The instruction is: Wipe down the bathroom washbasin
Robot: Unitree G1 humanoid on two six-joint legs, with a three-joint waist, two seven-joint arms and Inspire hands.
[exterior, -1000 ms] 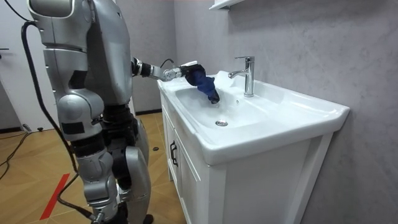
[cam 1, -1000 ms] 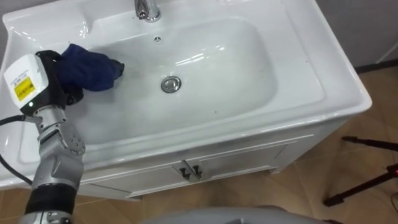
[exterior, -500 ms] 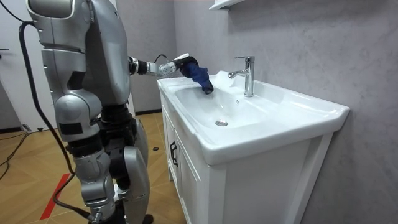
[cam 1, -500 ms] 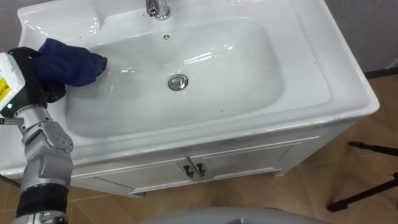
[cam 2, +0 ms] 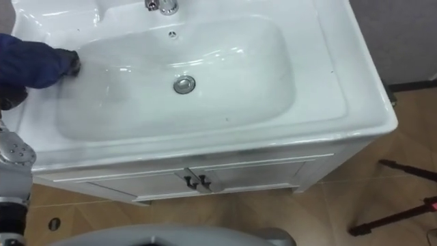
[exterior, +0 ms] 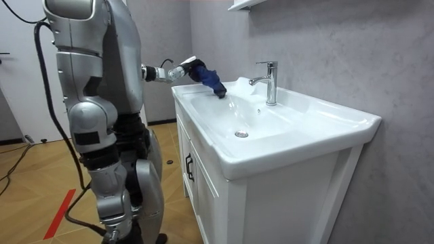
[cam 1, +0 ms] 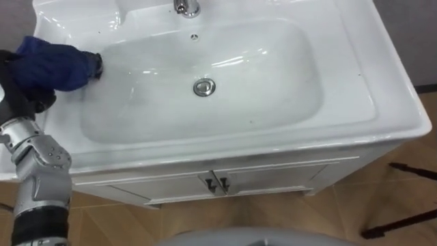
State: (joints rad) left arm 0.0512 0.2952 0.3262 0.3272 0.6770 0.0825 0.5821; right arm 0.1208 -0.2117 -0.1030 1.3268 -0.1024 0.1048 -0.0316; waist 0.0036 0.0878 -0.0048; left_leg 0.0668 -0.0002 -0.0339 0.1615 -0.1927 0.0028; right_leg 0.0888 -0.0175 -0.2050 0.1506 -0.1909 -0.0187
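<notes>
The soft dark blue cloth (cam 1: 54, 63) is bundled over my left hand (cam 1: 22, 99) at the left rim of the white ceramic basin (cam 1: 382, 89). It covers the hand, so I cannot tell whether I am clenching it. I judge the cloth light and limp, best gripped at its bunched middle. The room view shows its loose end drooping onto the rim, while the eye views show the round metal drain (cam 1: 203, 87).

— What is standing against the grey textured wall (exterior: 339, 61)?
— A white cabinet (exterior: 203, 196) is standing there, its two doors meeting at dark handles (cam 1: 215, 183). A white shelf (exterior: 244, 5) is jutting out high above.
— And underneath?
— A wooden floor (exterior: 27, 183) is spreading out, a red strip (exterior: 60, 213) is lying on it, and black stand legs (cam 1: 399, 222) are resting near the cabinet's right.
</notes>
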